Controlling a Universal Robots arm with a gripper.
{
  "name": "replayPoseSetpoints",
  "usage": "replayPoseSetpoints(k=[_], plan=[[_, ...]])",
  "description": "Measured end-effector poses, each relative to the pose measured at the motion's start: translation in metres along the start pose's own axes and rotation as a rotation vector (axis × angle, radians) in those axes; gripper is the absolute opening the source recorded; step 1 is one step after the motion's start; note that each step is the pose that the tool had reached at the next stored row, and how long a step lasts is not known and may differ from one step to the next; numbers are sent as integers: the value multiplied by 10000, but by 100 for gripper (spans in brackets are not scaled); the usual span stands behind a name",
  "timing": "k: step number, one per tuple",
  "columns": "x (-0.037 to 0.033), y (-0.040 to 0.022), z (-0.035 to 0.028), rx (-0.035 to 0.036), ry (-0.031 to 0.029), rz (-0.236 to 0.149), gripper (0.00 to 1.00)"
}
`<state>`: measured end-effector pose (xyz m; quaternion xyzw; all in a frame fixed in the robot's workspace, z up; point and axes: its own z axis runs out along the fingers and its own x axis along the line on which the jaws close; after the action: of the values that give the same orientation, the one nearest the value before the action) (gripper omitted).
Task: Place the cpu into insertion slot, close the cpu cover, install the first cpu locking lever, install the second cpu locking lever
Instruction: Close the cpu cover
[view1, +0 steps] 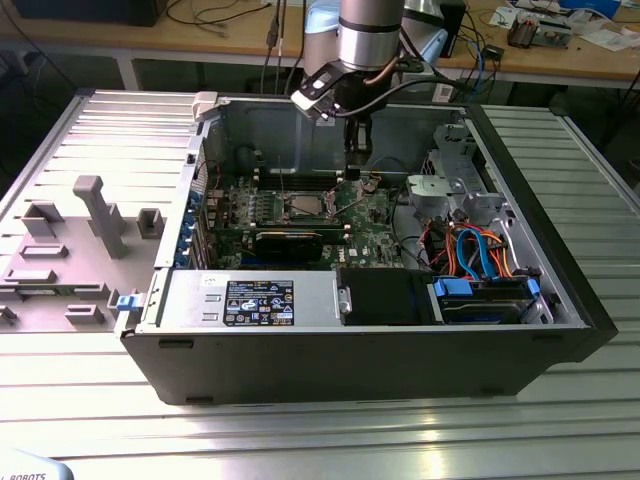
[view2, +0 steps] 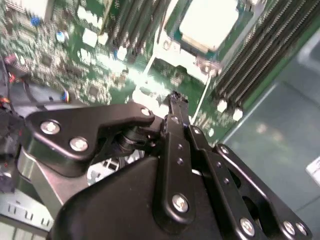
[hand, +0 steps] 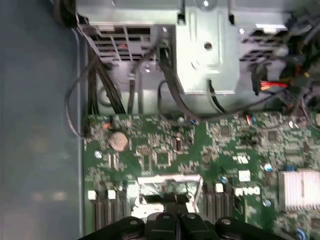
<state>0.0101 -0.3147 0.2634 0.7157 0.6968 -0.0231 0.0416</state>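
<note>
The cpu (view2: 207, 22) is a pale silver-grey square lying in the insertion slot (view1: 305, 205) on the green motherboard (view1: 370, 225). A silver frame, the cpu cover (view2: 192, 54), lies around its edge. Two thin wire levers (view2: 201, 97) run out from the socket's sides; I cannot tell whether they are latched. My gripper (view1: 360, 148) hangs inside the case above the board, a little to the exterior view's right of the slot. Its black fingers (view2: 172, 130) meet at the tips with nothing between them. In the first wrist view the slot's silver rim (hand: 167, 181) sits just beyond the gripper (hand: 170, 220).
Long black memory slots lie in front of the slot. A metal drive cage (view1: 450, 180) and blue and orange cables (view1: 480, 250) stand at the exterior view's right. The case walls (view1: 360, 350) enclose everything. A grey fixture plate (view1: 80, 230) lies outside at the left.
</note>
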Motion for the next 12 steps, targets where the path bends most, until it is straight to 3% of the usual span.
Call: replayPoseSetpoints(k=[2,6,9,11,12], plan=[[46,76,31,1,-5,0,11],[55,147,59,10,-24,101,11],[62,296,95,-3,-19,-118,11],[65,317,120,62,-18,-126,11],[70,317,172,156,-21,-135,11]])
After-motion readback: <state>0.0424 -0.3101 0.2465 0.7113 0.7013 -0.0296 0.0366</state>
